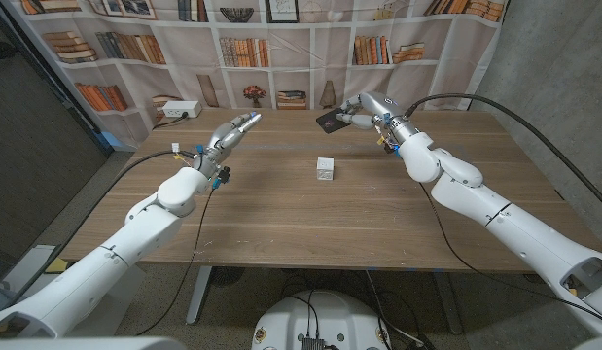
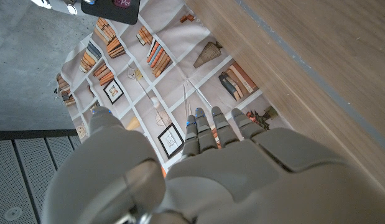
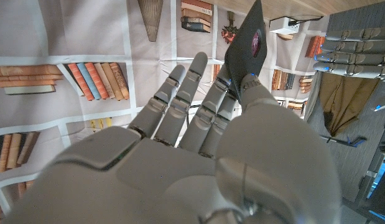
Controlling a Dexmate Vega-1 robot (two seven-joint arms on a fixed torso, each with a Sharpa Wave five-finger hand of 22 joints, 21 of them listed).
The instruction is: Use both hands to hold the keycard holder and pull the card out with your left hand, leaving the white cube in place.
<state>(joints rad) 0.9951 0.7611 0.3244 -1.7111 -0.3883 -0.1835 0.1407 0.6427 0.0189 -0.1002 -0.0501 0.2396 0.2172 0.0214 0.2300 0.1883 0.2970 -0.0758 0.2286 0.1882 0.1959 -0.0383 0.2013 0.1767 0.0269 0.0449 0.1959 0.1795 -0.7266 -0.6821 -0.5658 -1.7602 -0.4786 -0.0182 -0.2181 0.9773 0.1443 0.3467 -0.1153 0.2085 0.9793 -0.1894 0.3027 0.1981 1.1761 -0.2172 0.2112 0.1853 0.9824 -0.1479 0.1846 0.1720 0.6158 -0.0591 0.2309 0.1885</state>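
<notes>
Above the far edge of the surface, right of its middle, the keycard holder (image 1: 331, 120) hangs in the air, pinched by the right robot hand (image 1: 362, 111). It is a flat, dark, stiff-looking rectangle with a small reddish mark on its face. I cannot tell the card apart from the holder, so by my reading the pull has not begun. The left robot hand (image 1: 233, 131) holds nothing, fingers straight and close together, well apart from the holder toward the far-left corner; it has yet to reach across. Near the surface's middle the white cube (image 1: 325, 170), small and matte, sits untouched on the wood-grain surface (image 1: 281, 219).
</notes>
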